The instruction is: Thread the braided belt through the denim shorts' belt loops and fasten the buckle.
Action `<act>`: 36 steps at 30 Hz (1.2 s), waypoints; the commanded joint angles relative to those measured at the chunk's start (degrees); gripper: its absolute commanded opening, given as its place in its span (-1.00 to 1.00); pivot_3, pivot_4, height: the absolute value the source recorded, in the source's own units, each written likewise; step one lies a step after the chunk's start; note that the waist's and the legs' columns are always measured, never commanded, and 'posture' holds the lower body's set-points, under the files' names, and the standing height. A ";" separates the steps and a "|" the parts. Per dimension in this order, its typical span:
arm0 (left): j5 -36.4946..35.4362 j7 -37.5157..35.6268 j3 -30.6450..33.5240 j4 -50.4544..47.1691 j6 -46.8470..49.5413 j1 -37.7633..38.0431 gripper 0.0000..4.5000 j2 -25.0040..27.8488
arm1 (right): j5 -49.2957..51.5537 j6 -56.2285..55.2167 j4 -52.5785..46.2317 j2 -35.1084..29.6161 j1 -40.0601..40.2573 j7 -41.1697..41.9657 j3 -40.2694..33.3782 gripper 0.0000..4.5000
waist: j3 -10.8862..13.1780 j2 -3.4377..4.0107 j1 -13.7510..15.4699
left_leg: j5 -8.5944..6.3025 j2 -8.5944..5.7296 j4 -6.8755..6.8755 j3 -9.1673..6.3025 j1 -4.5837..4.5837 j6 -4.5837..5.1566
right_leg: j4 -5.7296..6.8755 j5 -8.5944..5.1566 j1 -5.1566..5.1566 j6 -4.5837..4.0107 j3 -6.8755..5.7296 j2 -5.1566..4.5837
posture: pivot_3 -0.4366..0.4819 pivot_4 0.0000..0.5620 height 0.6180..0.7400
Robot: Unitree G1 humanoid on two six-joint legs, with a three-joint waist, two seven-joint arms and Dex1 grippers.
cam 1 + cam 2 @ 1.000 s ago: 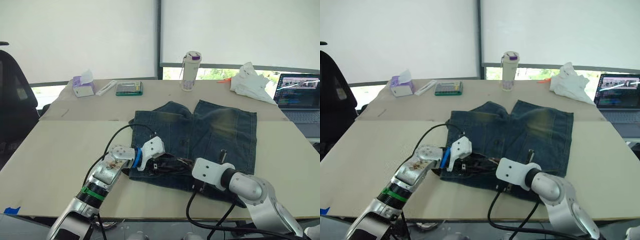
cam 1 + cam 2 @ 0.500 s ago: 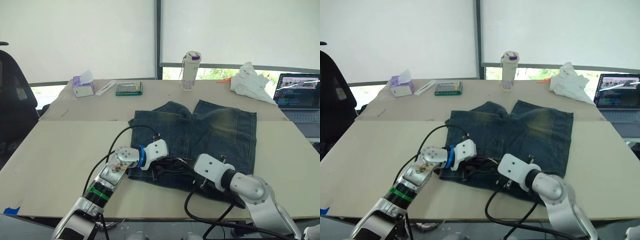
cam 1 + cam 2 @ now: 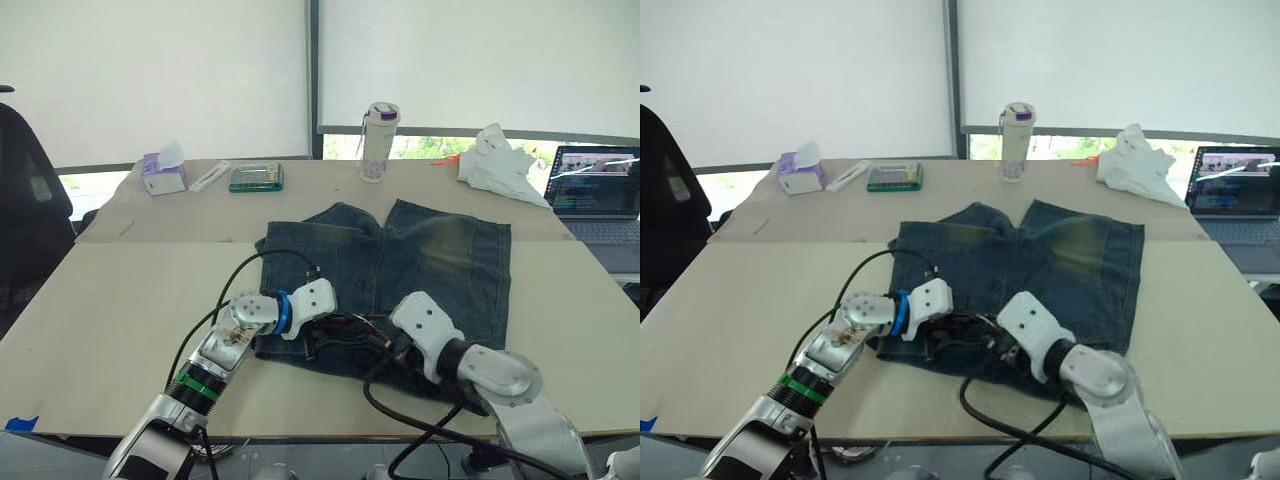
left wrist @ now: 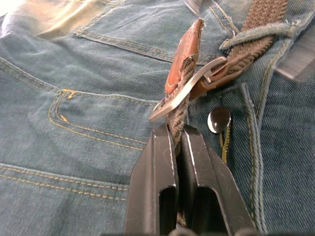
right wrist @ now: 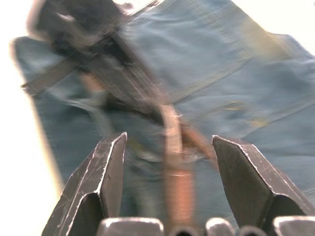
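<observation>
right gripper (image 5: 167,147) swung in over the shorts (image 3: 440,250), jaws spread, while left gripper (image 4: 178,142) pinches the belt (image 4: 179,118) by the buckle (image 4: 189,88) to fasten it.

Blurred in the right wrist view: braided belt (image 5: 172,147) and denim shorts (image 5: 216,64). Too smeared to find the buckle there. Belt cut off by the top edge in the left wrist view (image 4: 261,19). Waistband partly hidden behind both hands in the head views. Laptop (image 3: 595,195) cut off at the right edge.
</observation>
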 commanded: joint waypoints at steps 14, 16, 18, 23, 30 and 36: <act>-0.41 0.11 1.47 -3.55 -0.90 0.24 -1.00 1.42 | 6.88 0.39 3.36 0.90 -2.92 -7.78 -0.48 0.37 | 0.00 0.01 -0.41 | 0.00 0.00 -0.05 0.00 0.01 0.00 | 0.06 0.00 -0.08 0.00 0.01 0.02 | -0.05 -0.47 1.00; -0.53 0.19 1.52 -3.95 -0.63 0.45 -1.00 1.50 | 7.32 -2.74 0.02 -3.73 -1.78 -5.58 -0.07 0.37 | 0.00 0.02 -0.42 | 0.00 0.00 -0.05 -0.01 0.00 0.00 | 0.05 0.00 -0.08 0.00 0.00 0.02 | -0.05 -0.47 1.00; -0.82 0.09 1.56 -4.44 -0.40 0.65 -1.00 1.50 | 6.94 -5.12 -1.89 -8.64 -1.08 -4.26 -0.08 0.37 | 0.00 0.02 -0.40 | 0.00 -0.01 -0.04 0.00 -0.02 0.00 | 0.02 0.00 -0.06 0.00 0.00 0.00 | -0.05 -0.47 1.00; -1.20 -0.09 1.62 -4.88 -0.05 0.86 -1.00 1.41 | 2.63 -10.58 -0.12 -17.91 -3.02 -5.18 1.03 0.37 | 0.01 0.02 -0.51 | 0.00 0.03 -0.05 0.00 0.00 0.00 | 0.02 0.00 -0.06 0.01 -0.01 0.04 | -0.05 -0.47 1.00; -1.43 -0.55 1.49 -5.05 -0.05 0.73 -1.00 1.03 | -2.53 -17.04 7.45 -19.93 -9.90 -5.36 8.28 0.37 | 0.01 0.02 -0.46 | 0.00 0.03 -0.06 0.02 -0.01 0.00 | 0.00 0.00 -0.06 0.00 -0.01 0.04 | -0.05 -0.47 1.00; -1.58 -0.86 1.50 -5.74 -0.41 1.16 -1.00 1.17 | -5.99 -21.00 10.33 -20.67 -13.30 -3.11 12.35 -0.12 | 0.01 0.02 -0.38 | 0.00 0.02 -0.04 0.03 -0.03 0.00 | -0.01 0.00 -0.06 0.00 0.00 0.02 | -0.05 -0.47 1.00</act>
